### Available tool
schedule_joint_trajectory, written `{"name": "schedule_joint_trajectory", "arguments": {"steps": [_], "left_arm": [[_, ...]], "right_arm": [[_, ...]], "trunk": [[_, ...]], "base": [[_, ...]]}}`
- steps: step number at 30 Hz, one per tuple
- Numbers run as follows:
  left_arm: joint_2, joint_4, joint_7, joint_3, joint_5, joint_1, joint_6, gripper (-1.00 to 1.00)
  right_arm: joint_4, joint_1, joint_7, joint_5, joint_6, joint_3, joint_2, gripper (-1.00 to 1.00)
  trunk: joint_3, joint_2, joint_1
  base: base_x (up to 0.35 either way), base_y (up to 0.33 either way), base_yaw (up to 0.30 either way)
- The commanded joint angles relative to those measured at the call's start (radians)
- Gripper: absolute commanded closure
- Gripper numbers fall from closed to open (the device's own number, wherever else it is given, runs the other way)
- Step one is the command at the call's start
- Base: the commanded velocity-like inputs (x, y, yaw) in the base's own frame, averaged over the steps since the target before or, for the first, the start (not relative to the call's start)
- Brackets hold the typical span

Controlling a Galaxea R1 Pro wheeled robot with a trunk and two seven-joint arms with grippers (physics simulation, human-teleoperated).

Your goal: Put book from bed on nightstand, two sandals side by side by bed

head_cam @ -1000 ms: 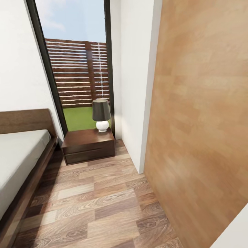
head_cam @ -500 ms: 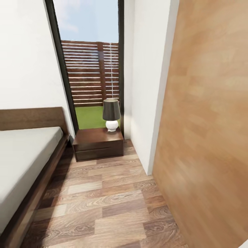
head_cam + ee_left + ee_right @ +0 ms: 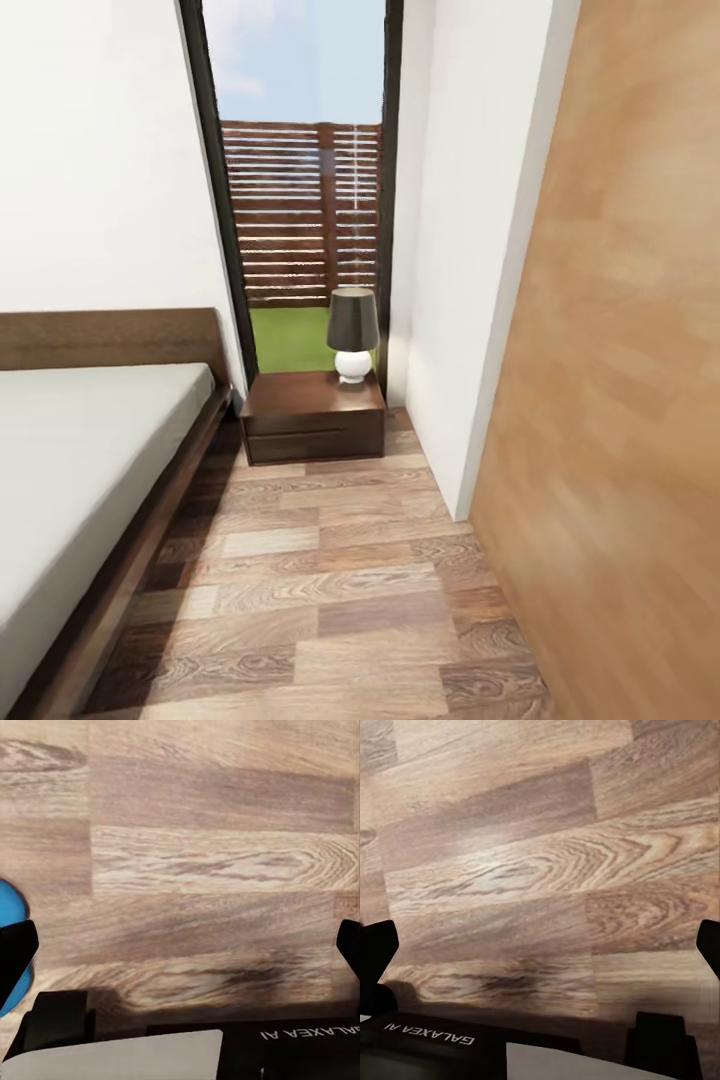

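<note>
the left gripper (image 3: 180, 945) hangs over bare floor (image 3: 217, 862), its two dark fingertips far apart at the opposite edges of the left wrist view, spread wide with nothing between them. just beside one fingertip (image 3: 15, 949) lies a bright blue rounded shape, one sandal (image 3: 10, 937), flat on the planks and mostly cut off by the frame; whether it touches the fingertip cannot be told. the right gripper (image 3: 540, 949) is the same: fingertips wide apart, holding nothing, above wood-grain boards.

in the head view the floor is light-brown wood plank, patchy in tone, running in a narrow strip between the bed (image 3: 80, 470) and a white wall (image 3: 450, 250). the bed has a dark brown frame and headboard and a plain off-white mattress. one nightstand (image 3: 315, 415), dark reddish-brown, stands at the head end just beside the bed's corner, against one tall dark-framed window (image 3: 300, 170). one lamp (image 3: 352, 333) with a dark shade and white base sits at the nightstand's back right corner. through the glass show a slatted fence, grass and sky. a light wooden panel (image 3: 630, 400) rises close on the right.
</note>
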Motion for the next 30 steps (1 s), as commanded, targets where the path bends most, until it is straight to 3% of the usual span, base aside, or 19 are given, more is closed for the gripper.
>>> {"name": "schedule_joint_trajectory", "arguments": {"steps": [1,21,30], "left_arm": [[0.000,0.001,-0.004,0.005,0.000,-0.001,-0.003,-1.00],[-0.001,0.001,-0.004,0.006,-0.001,-0.001,-0.003,-1.00],[0.000,0.001,-0.004,0.006,-0.001,-0.001,-0.004,-1.00]], "right_arm": [[0.005,-0.002,0.006,-0.008,-0.006,0.004,0.000,-1.00],[0.005,-0.002,0.006,-0.007,-0.006,0.004,0.000,-1.00],[0.005,-0.002,0.006,-0.007,-0.006,0.004,0.000,-1.00]], "trunk": [[-0.001,0.000,0.000],[-0.001,0.000,0.000],[-0.001,0.000,0.000]], "base": [[0.291,0.000,0.011],[0.091,-0.056,0.001],[0.283,-0.001,0.000]]}}
